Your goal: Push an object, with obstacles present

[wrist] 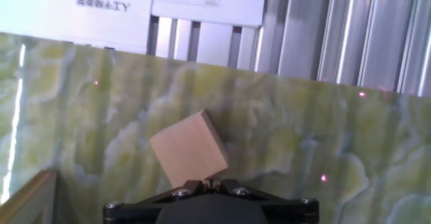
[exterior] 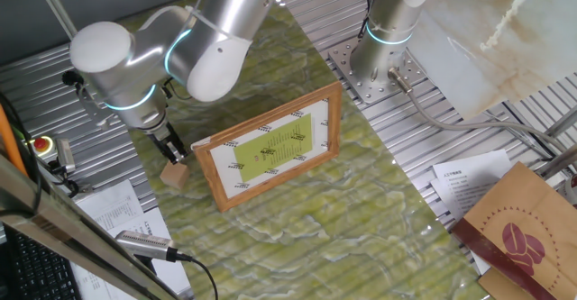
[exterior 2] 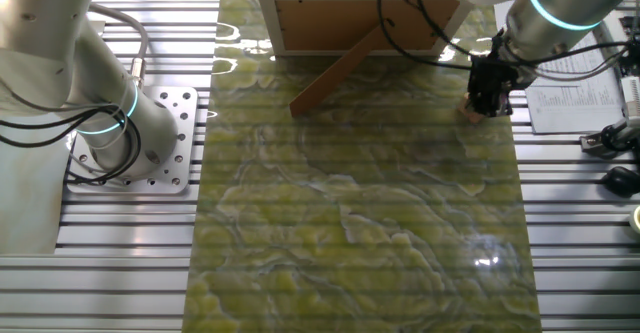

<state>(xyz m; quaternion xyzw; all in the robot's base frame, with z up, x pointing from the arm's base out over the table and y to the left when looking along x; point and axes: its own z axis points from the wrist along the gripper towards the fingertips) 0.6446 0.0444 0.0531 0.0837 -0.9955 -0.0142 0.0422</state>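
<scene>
**Cube at the mat's edge, frame close beside it**

Going left to right in one fixed view: loose printed papers point(exterior: 113, 212) lie off the left edge of the green marbled mat point(exterior: 297, 219), on the ribbed metal table point(exterior: 54, 93). Next comes the gripper point(exterior: 173, 150), its fingertips pressed together and touching the top edge of the small wooden cube point(exterior: 175, 174), not clasping it. The hand view shows the cube point(wrist: 189, 148) turned at an angle just ahead of the closed tips point(wrist: 209, 181).

Just beside the cube stands the picture frame point(exterior: 270, 144), tilted back on its rear strut point(exterior 2: 335, 73); its near left corner is close to the cube but apart from it.

Past the frame, the arm's base plate point(exterior: 379, 75) is bolted to the table. Farther right lie a printed sheet point(exterior: 473, 174) and a brown coffee-bean paper bag point(exterior: 523, 232), well apart from the cube.
</scene>
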